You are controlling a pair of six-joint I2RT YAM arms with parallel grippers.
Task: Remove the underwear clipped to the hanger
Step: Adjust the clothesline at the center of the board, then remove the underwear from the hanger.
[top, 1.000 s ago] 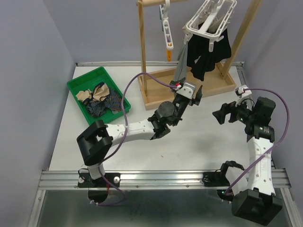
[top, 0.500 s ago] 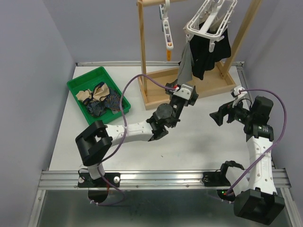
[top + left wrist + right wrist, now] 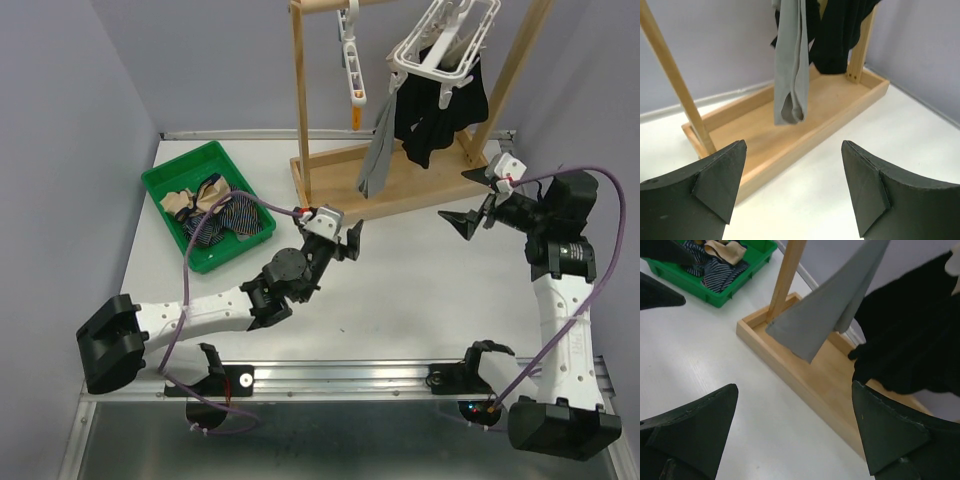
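Observation:
Grey underwear (image 3: 377,152) and black underwear (image 3: 441,105) hang clipped to the white hanger (image 3: 441,45) on the wooden rack. In the left wrist view the grey piece (image 3: 790,65) dangles ahead of my jaws, with the black one (image 3: 839,35) behind it. My left gripper (image 3: 350,240) is open and empty, high over the table in front of the rack. My right gripper (image 3: 468,198) is open and empty, to the right of the rack's base. Its view shows the grey cloth (image 3: 825,310) and the black cloth (image 3: 910,340) just ahead.
A green tray (image 3: 160,178) at the left holds navy striped (image 3: 236,216) and tan (image 3: 180,200) underwear. The rack's wooden base (image 3: 420,185) and uprights stand at the back. A loose white clip strip (image 3: 350,60) hangs from the rack's bar.
My left gripper has drawn back from the grey underwear toward the near left, empty. The grey piece still hangs. My right gripper has lifted and moved closer to the rack.

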